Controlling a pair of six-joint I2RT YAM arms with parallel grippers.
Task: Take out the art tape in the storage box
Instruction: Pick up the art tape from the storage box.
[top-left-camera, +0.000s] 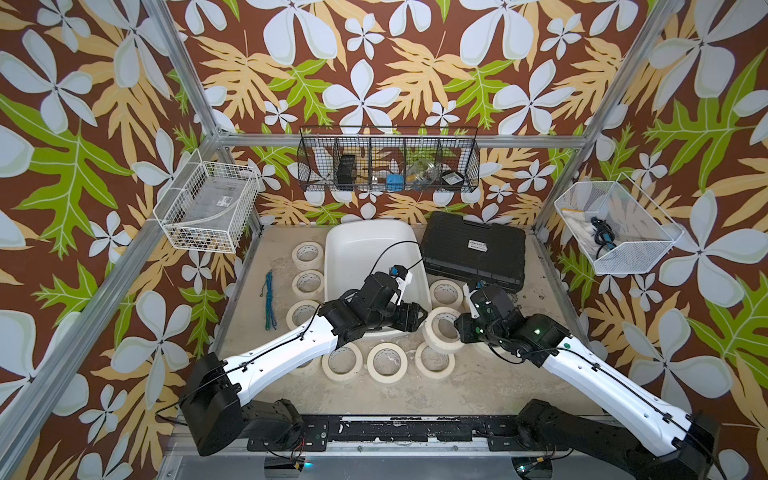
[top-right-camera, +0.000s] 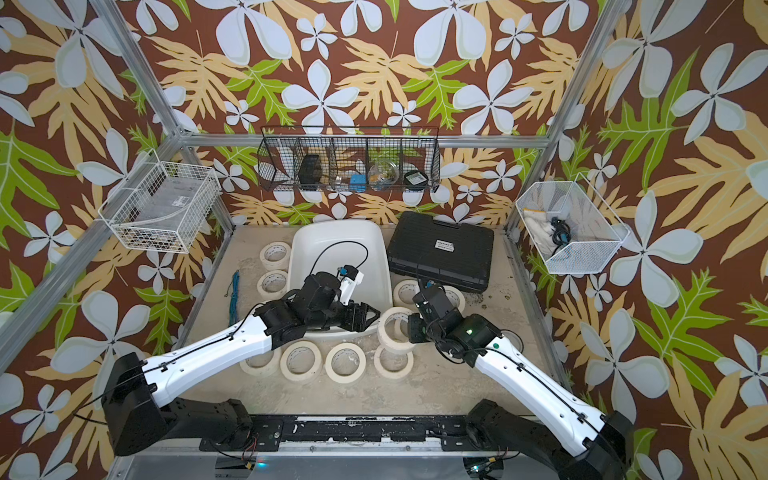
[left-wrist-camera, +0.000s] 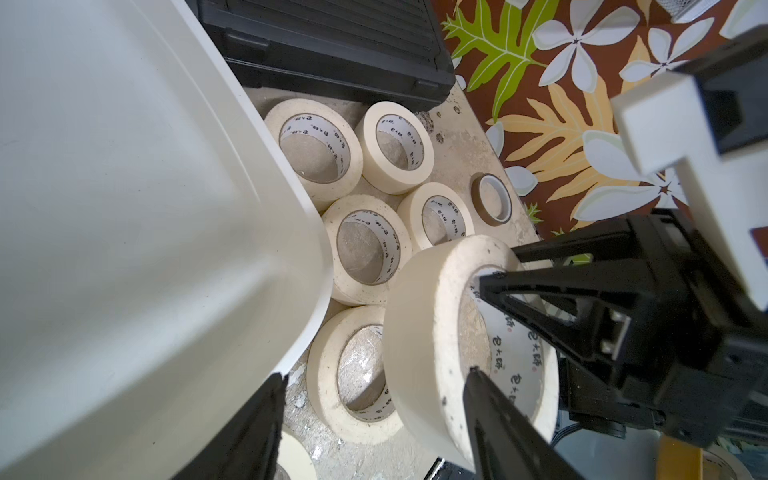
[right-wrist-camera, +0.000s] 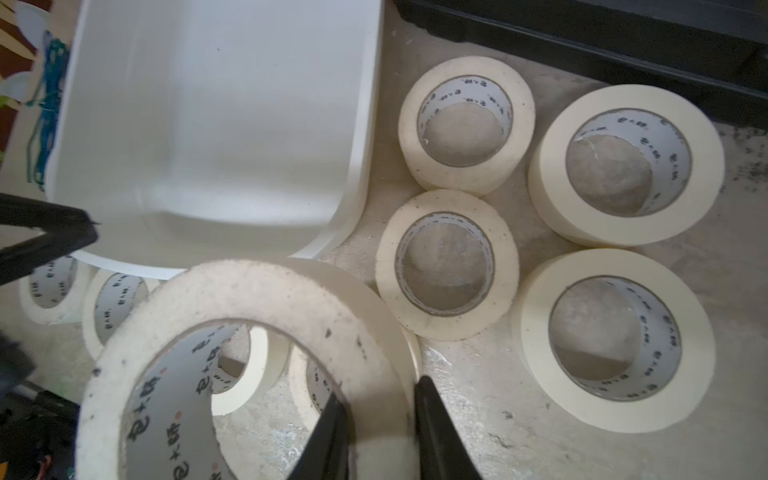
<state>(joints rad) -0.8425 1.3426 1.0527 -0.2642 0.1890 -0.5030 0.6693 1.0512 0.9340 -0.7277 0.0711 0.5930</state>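
Currently the right end effector pinches one art tape roll through its wall, one finger inside the core, at lower centre of the right wrist view, just outside the storage box, which shows empty. The left end effector stands wide, holding nothing. The roll is judged light, stiff and papery, so the wall is the sound hold. Other rolls crowd the gritty counter, with a black case upper right; free room is tight.
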